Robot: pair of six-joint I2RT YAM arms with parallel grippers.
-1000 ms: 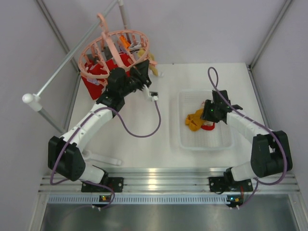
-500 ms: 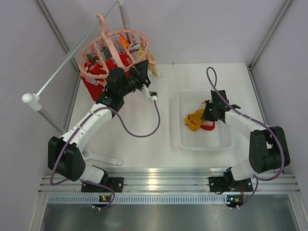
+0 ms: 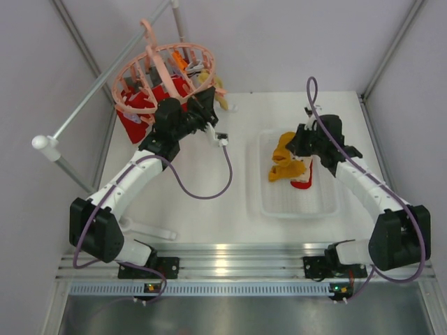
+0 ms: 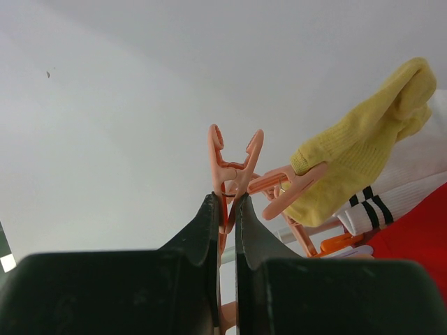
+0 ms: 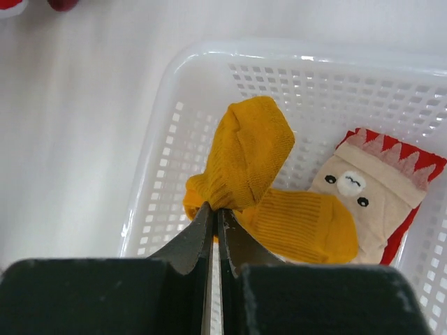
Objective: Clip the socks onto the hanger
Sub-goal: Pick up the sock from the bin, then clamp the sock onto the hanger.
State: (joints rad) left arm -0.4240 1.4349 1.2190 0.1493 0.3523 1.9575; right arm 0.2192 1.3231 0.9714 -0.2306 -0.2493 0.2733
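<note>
Right pincer [image 5: 213,209]: pinched tight on the mustard sock [image 5: 251,157], which dangles lengthwise above the basket [image 5: 167,84]. The hanger [image 3: 164,73] lies well to my left. There my left pincer [image 4: 227,204], the nearer one, clamps a peg [image 4: 234,160], its mouth gaping.

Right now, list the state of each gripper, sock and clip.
left gripper, shut on clip
clip, squeezed open
right gripper, shut on mustard sock
mustard sock, pinched, hanging above basket
second mustard sock, lying in basket
bear sock, lying flat in basket
yellow sock, clipped on hanger
</note>
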